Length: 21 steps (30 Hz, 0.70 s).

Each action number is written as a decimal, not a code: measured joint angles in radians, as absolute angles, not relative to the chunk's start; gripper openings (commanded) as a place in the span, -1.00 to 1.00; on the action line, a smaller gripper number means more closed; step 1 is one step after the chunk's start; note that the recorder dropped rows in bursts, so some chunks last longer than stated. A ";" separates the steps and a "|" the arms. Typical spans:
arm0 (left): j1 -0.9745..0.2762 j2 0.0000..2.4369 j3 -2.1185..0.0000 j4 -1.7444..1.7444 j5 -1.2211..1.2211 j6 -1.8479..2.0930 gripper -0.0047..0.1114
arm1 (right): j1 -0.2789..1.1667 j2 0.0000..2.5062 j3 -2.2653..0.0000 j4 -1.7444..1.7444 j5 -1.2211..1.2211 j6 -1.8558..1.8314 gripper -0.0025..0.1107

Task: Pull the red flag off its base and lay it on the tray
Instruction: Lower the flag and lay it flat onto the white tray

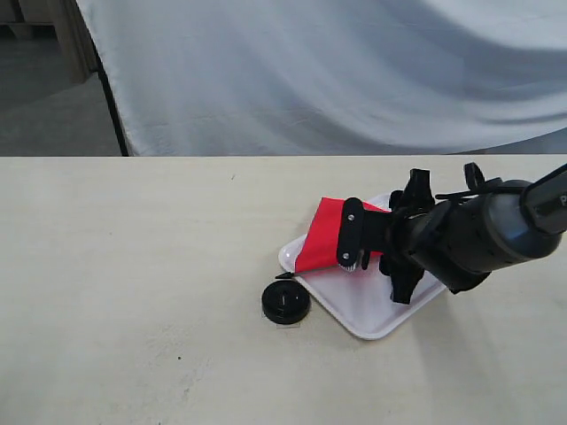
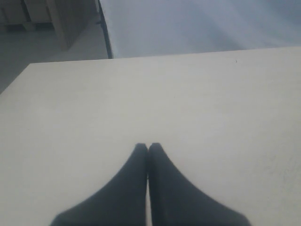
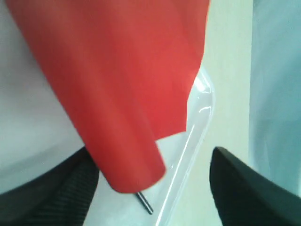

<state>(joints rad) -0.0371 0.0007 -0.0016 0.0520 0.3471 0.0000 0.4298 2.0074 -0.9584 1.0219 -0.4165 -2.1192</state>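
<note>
The red flag [image 1: 326, 232] lies on the white tray [image 1: 365, 308], its cloth draped over the tray's far-left part. The dark pole tip [image 1: 283, 276] pokes past the tray's left corner. The round black base [image 1: 285, 303] sits on the table just left of the tray, with no pole in it. My right gripper [image 1: 354, 244] hovers over the flag, open. In the right wrist view its fingers [image 3: 240, 188] stand wide apart around the red flag [image 3: 122, 89], the pole end [image 3: 145, 202] and the tray rim [image 3: 197, 123]. My left gripper [image 2: 148, 147] is shut on nothing above bare table.
A pale cloth backdrop [image 1: 337, 71] hangs behind the beige table [image 1: 133, 266]. The table's far edge runs just in front of it. The right arm's bulky black body [image 1: 478, 235] overhangs the tray's right side.
</note>
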 measured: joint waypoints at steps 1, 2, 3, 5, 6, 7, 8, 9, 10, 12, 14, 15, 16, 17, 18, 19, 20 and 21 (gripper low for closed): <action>-0.037 0.001 -0.002 0.052 0.347 0.000 -0.92 | 0.436 2.006 -0.958 1.027 -0.439 -2.119 0.17; -0.037 0.001 -0.002 0.052 0.347 0.000 -0.92 | 0.445 2.006 -0.958 1.032 -0.467 -2.119 0.17; -0.037 0.001 -0.002 0.052 0.347 0.000 -0.92 | 0.455 2.006 -0.958 1.035 -0.501 -2.119 0.17; -0.037 0.001 -0.002 0.052 0.347 0.000 -0.92 | 0.478 2.004 -0.958 1.037 -0.576 -2.119 0.17; -0.037 0.001 -0.002 0.052 0.347 0.000 -0.92 | 0.491 2.004 -0.958 1.037 -0.620 -2.119 0.17; -0.037 0.001 -0.002 0.052 0.347 0.000 -0.92 | 0.502 2.002 -0.958 1.028 -0.654 -2.119 0.17; -0.037 0.001 -0.002 0.052 0.347 0.000 -0.92 | 0.511 2.002 -0.958 1.016 -0.689 -2.119 0.17; -0.037 0.001 -0.002 0.052 0.347 0.000 -0.92 | 0.517 2.002 -0.958 1.001 -0.718 -2.119 0.11; -0.037 0.001 -0.002 0.052 0.347 0.000 -0.92 | 0.519 2.002 -0.958 0.991 -0.754 -2.119 0.02; -0.037 0.001 -0.002 0.052 0.347 0.000 -0.92 | 0.519 2.002 -0.958 0.999 -0.770 -2.119 -0.07; -0.037 0.001 -0.002 0.052 0.347 0.000 -0.92 | 0.519 2.002 -0.958 1.026 -0.753 -2.119 -0.06; -0.037 0.001 -0.002 0.052 0.347 0.000 -0.92 | 0.519 2.002 -0.958 1.030 -0.745 -2.119 -0.07; -0.037 0.001 -0.002 0.052 0.347 0.000 -0.92 | 0.521 2.002 -0.958 1.034 -0.736 -2.119 -0.07; -0.037 0.001 -0.002 0.052 0.347 0.000 -0.92 | 0.525 2.002 -0.958 1.036 -0.736 -2.116 -0.07; -0.037 0.001 -0.002 0.052 0.347 0.000 -0.92 | 0.532 2.002 -0.958 1.038 -0.734 -2.109 -0.07; -0.037 0.001 -0.002 0.052 0.347 0.000 -0.92 | 0.538 2.002 -0.958 1.040 -0.734 -2.105 -0.07; -0.037 0.001 -0.002 0.052 0.347 0.000 -0.92 | 0.543 2.002 -0.958 1.040 -0.734 -2.104 -0.07; -0.037 0.001 -0.002 0.052 0.347 0.000 -0.92 | 0.555 2.002 -0.958 1.040 -0.734 -2.105 -0.07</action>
